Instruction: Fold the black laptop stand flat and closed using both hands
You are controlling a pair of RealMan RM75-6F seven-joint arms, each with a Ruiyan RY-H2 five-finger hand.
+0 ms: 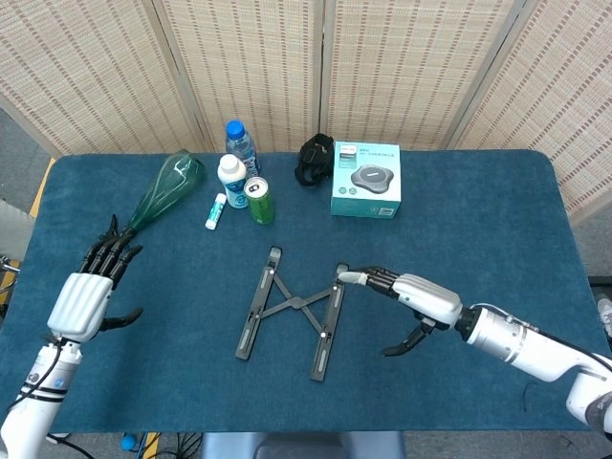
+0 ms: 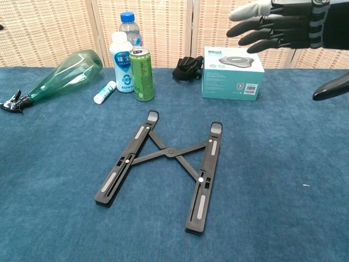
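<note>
The black laptop stand [image 1: 290, 315] [image 2: 166, 167] lies flat on the blue table, its two bars spread apart and joined by a crossed brace. My right hand [image 1: 409, 297] [image 2: 283, 27] hovers open just right of the stand's far right end, fingers [image 1: 368, 278] stretched toward it, holding nothing. Over the table's left edge my left hand [image 1: 88, 295] is open with fingers spread, well clear of the stand. The chest view does not show the left hand.
Behind the stand stand a green can [image 1: 259, 200], a white bottle [image 1: 231, 181] and a blue-capped bottle [image 1: 238, 142]. A green glass bottle [image 1: 158, 196] lies at the far left, a small white tube [image 1: 215, 210] beside it. A teal box [image 1: 365, 180] and a black object [image 1: 314, 159] sit at the back.
</note>
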